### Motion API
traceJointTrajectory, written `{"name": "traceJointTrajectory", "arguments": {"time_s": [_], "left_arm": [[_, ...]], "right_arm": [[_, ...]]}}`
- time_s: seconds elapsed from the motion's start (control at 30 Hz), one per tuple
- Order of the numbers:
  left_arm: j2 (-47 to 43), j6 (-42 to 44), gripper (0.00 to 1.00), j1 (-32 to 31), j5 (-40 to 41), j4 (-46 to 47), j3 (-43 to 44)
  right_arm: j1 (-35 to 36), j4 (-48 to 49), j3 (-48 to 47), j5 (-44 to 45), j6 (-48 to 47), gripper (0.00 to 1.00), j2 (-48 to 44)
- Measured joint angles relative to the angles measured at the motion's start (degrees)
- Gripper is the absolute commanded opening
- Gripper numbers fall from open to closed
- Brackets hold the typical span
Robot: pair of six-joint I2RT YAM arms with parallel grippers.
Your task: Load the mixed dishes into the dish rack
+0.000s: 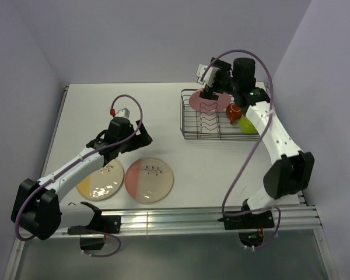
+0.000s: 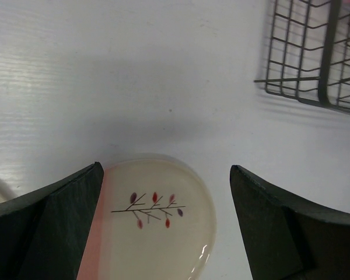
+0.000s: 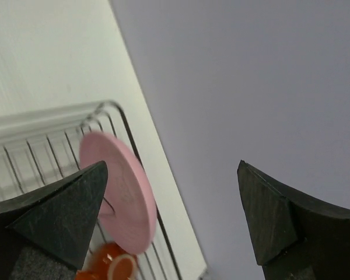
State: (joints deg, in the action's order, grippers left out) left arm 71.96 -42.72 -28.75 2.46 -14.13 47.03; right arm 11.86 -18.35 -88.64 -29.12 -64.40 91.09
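At the far right of the white table (image 1: 105,105), dark wire dish rack (image 1: 216,133), with plain pink plate (image 1: 210,102) propped on edge at its far left corner among the wavy dividers (image 1: 206,122), and small orange-red cup (image 1: 233,112) and lime-green bowl (image 1: 247,123) lying further right inside the same basket. Right gripper (image 1: 210,90) directly above that plate: moves fast with fingers spread wide, holds nothing. Seen from the right wrist, plate low and to the left of the open gap, partly behind the finger on that side; contact between rim and finger hard to judge from this angle. Probably the move away after letting go of the pink plate in the rack. To finish it well: keep the fingers wide, rise straight up until clear of the rim, avoid any sideways swing, for fear of tipping the plate from its slot or nudging the cup. Worth checking for a firm seat between two dividers, not a mere lean against one. Nearer and to the left, left gripper (image 1: 141,136) over bare table, likewise spread wide and empty. Pink-and-cream plate (image 1: 149,179) flat on the table just on the near side of it, with leaf sprig in view between the fingers from the left wrist; yellow-and-cream plate (image 1: 101,181) flat beside that one, partly under the left arm (image 1: 70,169). Both plates well apart from the rack.
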Motion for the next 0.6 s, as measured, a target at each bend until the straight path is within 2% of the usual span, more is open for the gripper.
{"name": "traceJointTrajectory", "arguments": {"time_s": [0.13,0.27,0.33,0.47,0.53,0.6], "left_arm": [[-0.11,-0.31,0.97,-0.07,3.96,-4.85,1.25],[-0.09,-1.25,0.98,-0.11,6.86,-10.16,2.78],[-0.13,-1.99,0.97,-0.11,8.17,-11.74,2.93],[-1.31,-3.69,0.97,-0.11,10.05,-14.99,2.69],[-3.48,-4.59,0.96,-0.11,10.56,-15.61,2.14],[-5.40,-5.27,0.96,-0.11,11.02,-16.26,1.90]], "right_arm": [[7.04,6.19,3.96,3.26,14.73,1.00,-9.46],[16.13,14.27,14.73,7.10,35.78,1.00,-19.28],[18.67,15.78,17.84,10.86,46.71,1.00,-21.35],[21.59,10.10,17.51,18.93,68.28,1.00,-19.63],[23.47,5.86,17.75,22.08,75.12,1.00,-18.08],[26.75,5.01,22.21,24.48,80.61,1.00,-18.25]]}}
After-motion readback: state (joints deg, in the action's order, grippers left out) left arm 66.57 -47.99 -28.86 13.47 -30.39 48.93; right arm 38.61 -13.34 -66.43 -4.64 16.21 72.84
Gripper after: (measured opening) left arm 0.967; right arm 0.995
